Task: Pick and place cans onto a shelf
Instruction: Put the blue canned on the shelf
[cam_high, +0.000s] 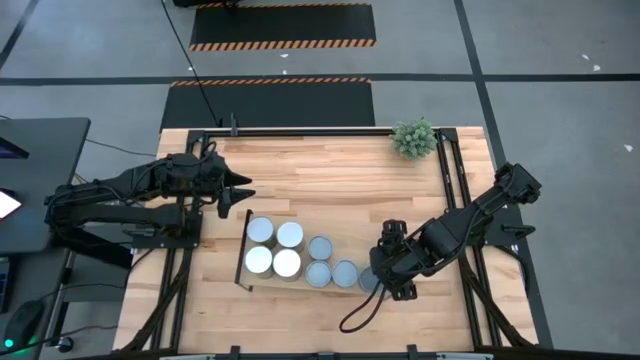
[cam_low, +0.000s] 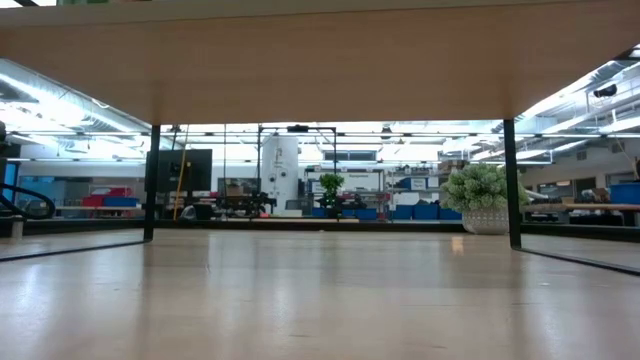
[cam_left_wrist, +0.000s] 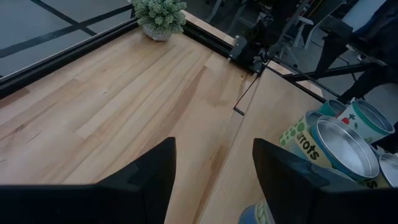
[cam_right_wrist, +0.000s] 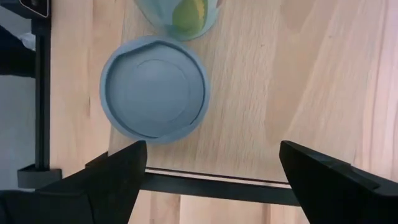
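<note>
Your right gripper (cam_high: 392, 268) hangs over the right end of the flat light-wood shelf with black metal rails (cam_high: 262, 285), jaws spread wide and holding nothing. In the right wrist view a small bluish-grey metal can with a round top (cam_right_wrist: 153, 89) stands upright on the board just beyond the fingers, near the black rail (cam_right_wrist: 205, 185). From above you can count the four pale whitish-silver cans (cam_high: 274, 247) clustered at the shelf's left end and the bluish ones in a row (cam_high: 331, 267) toward the right, all on the board — so the placing looks close to done.

The risk now is your pull-away: a finger sweeping low could clip that last can and tip it, or push it against its neighbour. Lift straight up before you swing away.

Your left gripper (cam_high: 240, 193) waits just beyond the shelf's far left corner, its fingers (cam_left_wrist: 140, 180) only partly open and empty; moving it toward you could knock the pale cans.

The rightmost can is mostly hidden under your right gripper from above. The low view shows only the shelf's underside and a small green potted plant (cam_low: 481, 198) — no cans.
</note>
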